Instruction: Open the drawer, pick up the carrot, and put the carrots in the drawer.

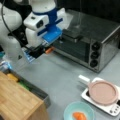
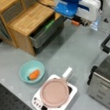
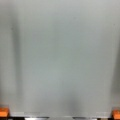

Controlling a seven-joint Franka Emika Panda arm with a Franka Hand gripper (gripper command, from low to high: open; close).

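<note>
Found the drawer (image 2: 43,35) already pulled out from under the wooden top (image 2: 30,19), with a yellow vegetable (image 1: 12,77) and a green vegetable (image 1: 23,85) lying inside, so probably counted as step one done. Spotted the carrot (image 2: 34,74) sitting in the teal bowl (image 2: 23,69), close to the table (image 3: 60,50) edge at a front view's bottom left, well apart from the drawer. Not picked up yet, by the look of it.

Saw the end effector (image 1: 49,50) hanging up above bare table between the drawer and the toaster oven (image 1: 100,42), nowhere near the bowl. Spread wide in the wrist view, orange fingertips (image 3: 3,112) out at both bottom corners, nothing between them.

Also noticed a hotplate with a pink pan (image 2: 54,92) right beside the bowl, handle poking out. Looked like the only thing crowding the carrot; otherwise open table between bowl and drawer.
</note>
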